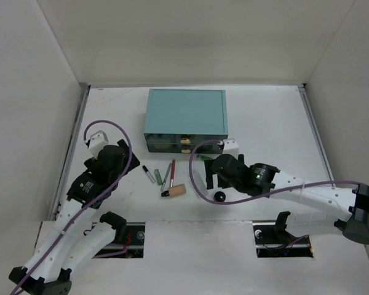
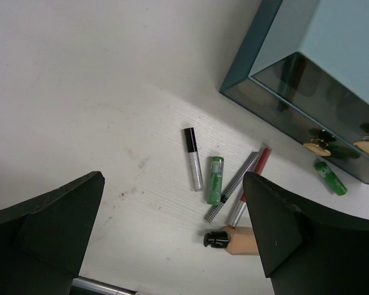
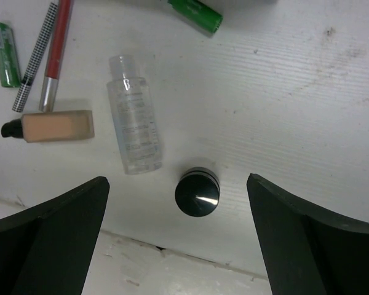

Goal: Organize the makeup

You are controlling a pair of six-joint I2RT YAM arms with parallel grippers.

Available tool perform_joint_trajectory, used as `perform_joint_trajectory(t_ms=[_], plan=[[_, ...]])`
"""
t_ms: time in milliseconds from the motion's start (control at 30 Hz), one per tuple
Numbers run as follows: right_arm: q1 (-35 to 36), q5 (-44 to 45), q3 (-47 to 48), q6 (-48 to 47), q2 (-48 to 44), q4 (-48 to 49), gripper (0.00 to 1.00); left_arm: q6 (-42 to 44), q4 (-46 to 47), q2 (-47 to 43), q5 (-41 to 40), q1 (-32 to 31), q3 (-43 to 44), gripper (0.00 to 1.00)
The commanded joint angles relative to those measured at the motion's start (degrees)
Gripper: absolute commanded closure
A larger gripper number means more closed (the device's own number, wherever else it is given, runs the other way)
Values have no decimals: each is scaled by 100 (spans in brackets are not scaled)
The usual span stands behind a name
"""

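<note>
The makeup lies loose on the white table, just near of the teal drawer box. Farthest left is a black-and-silver tube, with a short green stick just right of it. Next come a checked pencil and a red pencil, lying side by side. A beige foundation bottle with a black cap lies across their near ends, and a clear bottle lies on its side just right of it. A second green stick lies close under the box's gold knobs. The left gripper hangs left of the cluster, its fingers spread wide with nothing between them. The right gripper is also spread wide and holds nothing. The small black round pot sits on the table below its gap, touched by neither finger.
</note>
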Motion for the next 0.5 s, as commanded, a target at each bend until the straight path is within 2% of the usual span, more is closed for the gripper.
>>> perform_joint_trajectory(t_ms=[0,100,300,467], plan=[[95,356,354,-11,38,341,0,314,151,190,9,9,230,0],[113,355,354,-73,144,341,0,481,221,392,9,9,432,0],[218,409,266,-64,66,648,0,824,993,743,219,141,749,0],[218,505,284,-152,-75,981,0,1202,1644,1463,711,588,1197,0]])
